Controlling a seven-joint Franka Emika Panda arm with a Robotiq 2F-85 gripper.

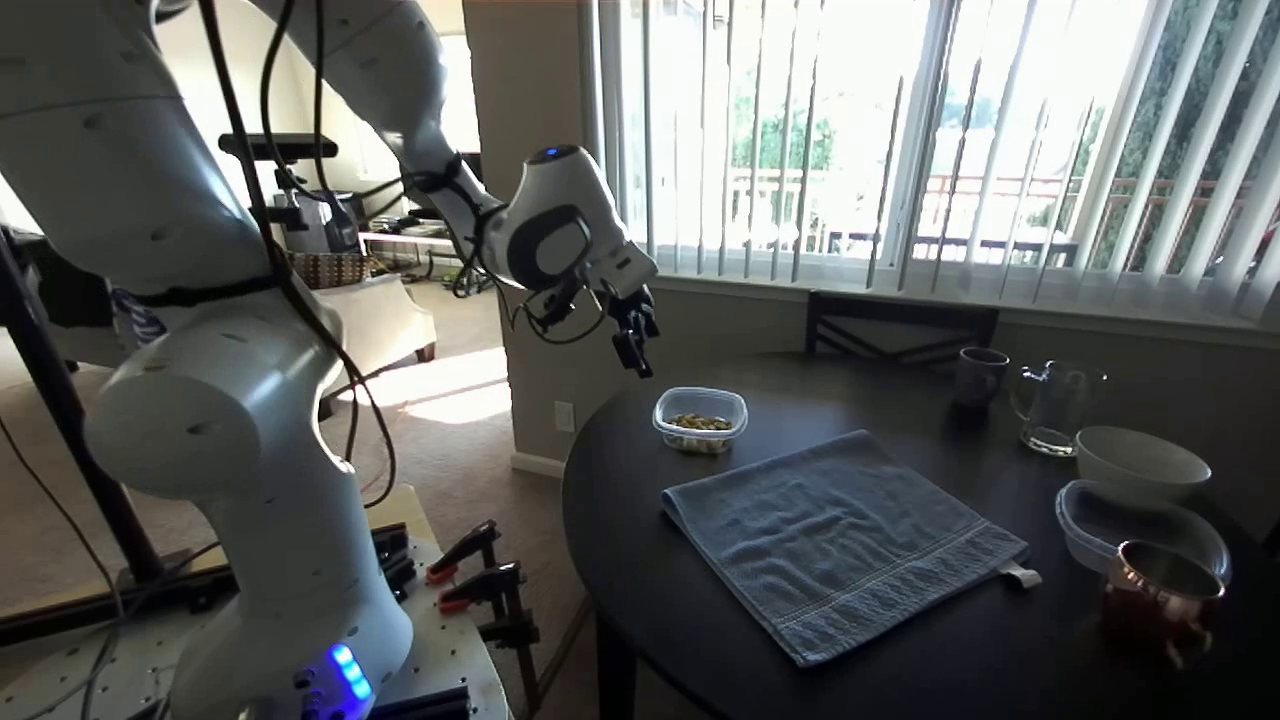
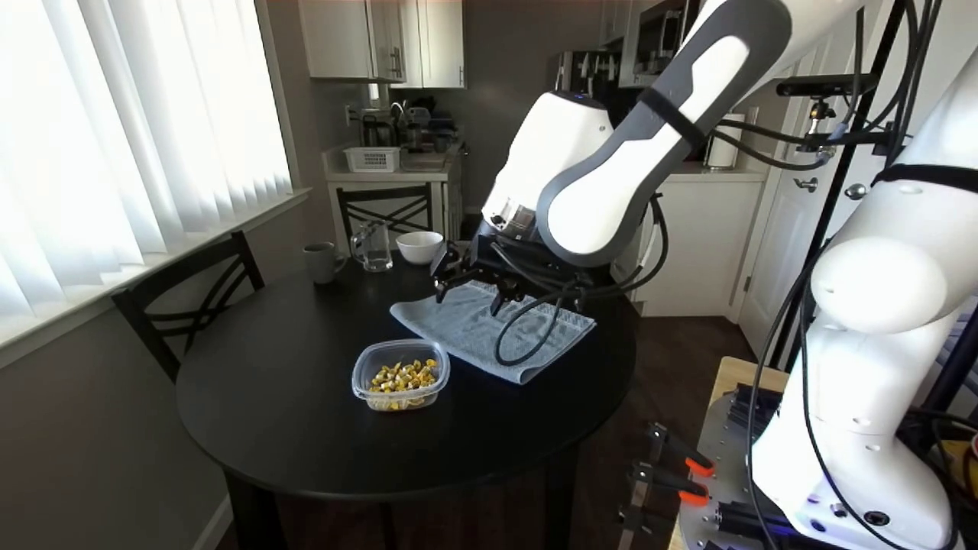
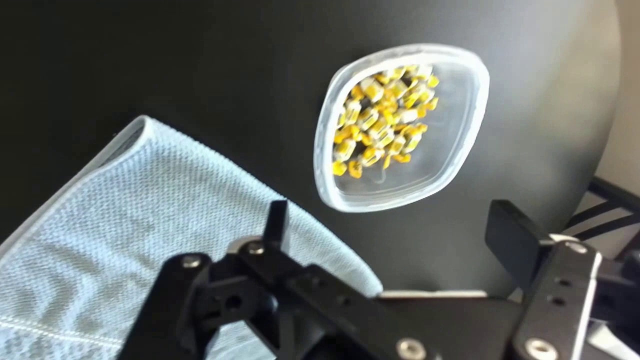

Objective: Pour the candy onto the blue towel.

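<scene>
The candy, small yellow-tan pieces (image 1: pixel 698 424) (image 2: pixel 403 376) (image 3: pixel 382 125), lies in a clear plastic container (image 1: pixel 741 412) (image 2: pixel 361 373) (image 3: pixel 462 57). The container stands upright on the dark round table. The blue towel (image 1: pixel 850 540) (image 2: pixel 466 317) (image 3: pixel 165 200) lies spread beside it, slightly wrinkled, with one edge curled. My gripper (image 1: pixel 637 352) (image 2: pixel 467 299) (image 3: pixel 392 215) is open and empty in the air above the table, near the container. In the wrist view the fingers are wide apart, with the container ahead of them and the towel under the left finger.
A grey mug (image 1: pixel 980 376), a glass mug (image 1: pixel 1062 408), a white bowl (image 1: pixel 1142 462), an empty plastic container (image 1: pixel 1075 520) and a copper mug (image 1: pixel 1162 598) stand beyond the towel. Chairs (image 1: pixel 900 325) (image 2: pixel 199 302) stand at the dark table's (image 2: pixel 290 412) edge.
</scene>
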